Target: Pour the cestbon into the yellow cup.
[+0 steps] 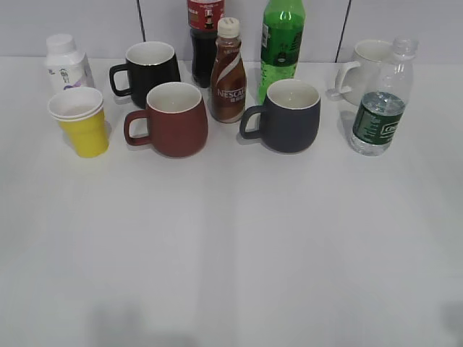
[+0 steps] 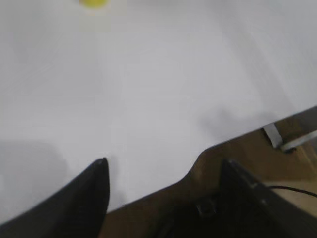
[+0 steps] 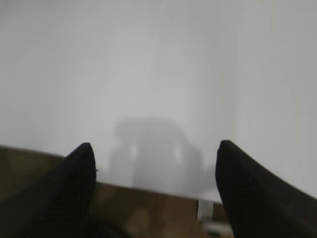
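Exterior view: the cestbon (image 1: 378,116) stands near the bench's far right edge, the yellow cup (image 1: 81,121) far left. Both wrist views, somewhat blurred, show the left gripper (image 2: 166,171) and right gripper (image 3: 153,153) spread wide, empty, over the near edge.

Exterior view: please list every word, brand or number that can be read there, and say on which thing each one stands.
"NESCAFE": on the brown coffee bottle, white letters on its label.
Water bottle: white lettering on the dark green label, too small to read.
Green bottle: label print too blurred to read.
Dark soda bottle: red label, print unreadable.
White bottle: faint marks, unreadable.
Yellow cup and the mugs: no text.
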Tool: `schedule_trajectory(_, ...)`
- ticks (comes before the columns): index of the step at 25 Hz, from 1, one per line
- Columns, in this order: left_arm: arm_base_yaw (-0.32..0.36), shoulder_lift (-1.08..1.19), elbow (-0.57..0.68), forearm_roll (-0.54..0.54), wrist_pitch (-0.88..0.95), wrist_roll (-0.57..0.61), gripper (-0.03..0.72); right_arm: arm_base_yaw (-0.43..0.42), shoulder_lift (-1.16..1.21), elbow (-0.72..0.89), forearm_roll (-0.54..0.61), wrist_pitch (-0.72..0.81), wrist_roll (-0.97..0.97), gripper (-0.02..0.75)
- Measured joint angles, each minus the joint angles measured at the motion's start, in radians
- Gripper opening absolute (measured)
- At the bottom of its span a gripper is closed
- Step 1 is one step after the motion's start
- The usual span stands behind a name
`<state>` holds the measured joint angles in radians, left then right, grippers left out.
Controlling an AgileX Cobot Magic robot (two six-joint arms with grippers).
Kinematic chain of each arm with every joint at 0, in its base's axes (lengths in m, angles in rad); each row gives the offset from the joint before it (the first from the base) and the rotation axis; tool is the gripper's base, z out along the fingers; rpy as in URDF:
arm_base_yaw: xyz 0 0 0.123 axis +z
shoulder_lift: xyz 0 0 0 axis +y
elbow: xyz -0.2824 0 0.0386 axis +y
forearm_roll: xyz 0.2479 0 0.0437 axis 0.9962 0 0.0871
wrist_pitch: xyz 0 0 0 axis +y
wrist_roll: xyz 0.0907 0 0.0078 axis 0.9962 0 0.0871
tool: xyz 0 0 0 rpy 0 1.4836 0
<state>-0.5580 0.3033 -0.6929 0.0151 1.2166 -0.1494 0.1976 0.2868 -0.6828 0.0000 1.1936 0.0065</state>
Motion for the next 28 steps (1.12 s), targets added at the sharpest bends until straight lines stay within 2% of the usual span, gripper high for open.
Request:
schedule_trajectory(3,0.0,-0.123,0.039,0.012,0.001,0.081,0.525,0.0,-0.177,0.001,0.0,0.008,-0.021,0.563)
schedule_trajectory(6,0.0,-0.213,0.1,0.015,-0.004,0.111,0.525,0.0,-0.286,0.004,0.005,0.003,-0.058,0.56)
schedule_trajectory(9,-0.001,-0.251,0.138,0.016,-0.073,0.128,0.525,0.0,-0.295,0.037,0.01,-0.011,-0.072,0.559)
schedule_trajectory(15,-0.001,-0.249,0.168,0.03,-0.141,0.149,0.524,0.0,-0.296,0.171,0.107,-0.122,-0.134,0.556)
schedule_trajectory(28,-0.001,-0.249,0.168,0.038,-0.145,0.149,0.513,0.0,-0.296,0.175,0.113,-0.142,-0.15,0.553)
